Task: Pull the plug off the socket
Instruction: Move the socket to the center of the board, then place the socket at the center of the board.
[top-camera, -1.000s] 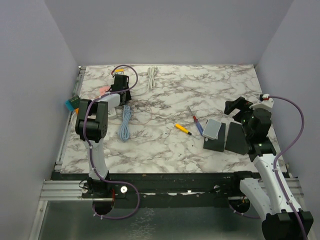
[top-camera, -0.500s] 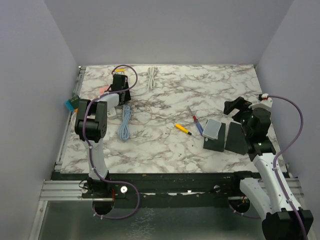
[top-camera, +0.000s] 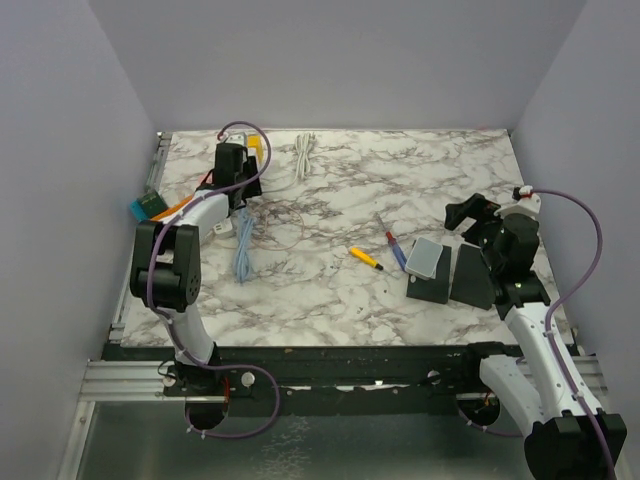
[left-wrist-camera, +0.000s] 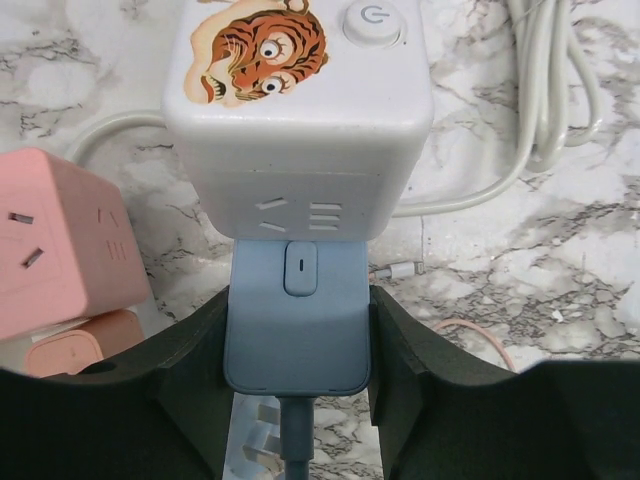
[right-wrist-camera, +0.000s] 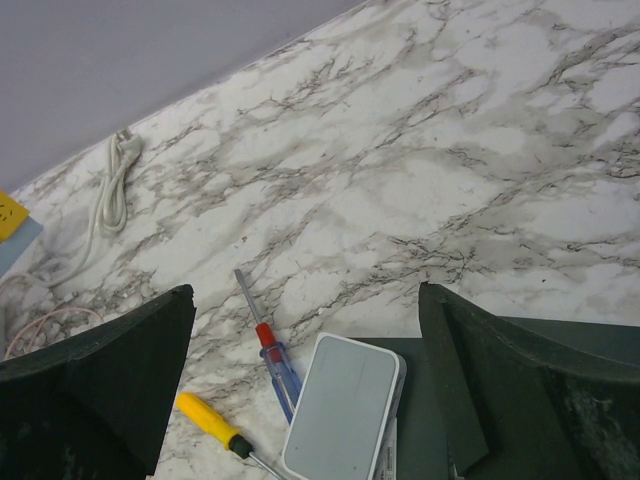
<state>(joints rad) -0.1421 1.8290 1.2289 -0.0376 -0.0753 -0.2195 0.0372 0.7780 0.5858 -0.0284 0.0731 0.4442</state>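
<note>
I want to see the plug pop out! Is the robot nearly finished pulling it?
Not yet. Done: the left gripper is clamped on the sides of the blue plug. In hand: the grip is set, but the plug sits flush against the white socket cube with the tiger sticker, so it looks plugged in. Left: pull it straight back out. The right gripper is open above the right part of the table, holding nothing.

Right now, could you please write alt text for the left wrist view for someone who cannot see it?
The left gripper clamps a blue-grey plug seated in the side of a white cube socket bearing a tiger sticker. A pink cube socket sits at left, a white cable at upper right.
</note>
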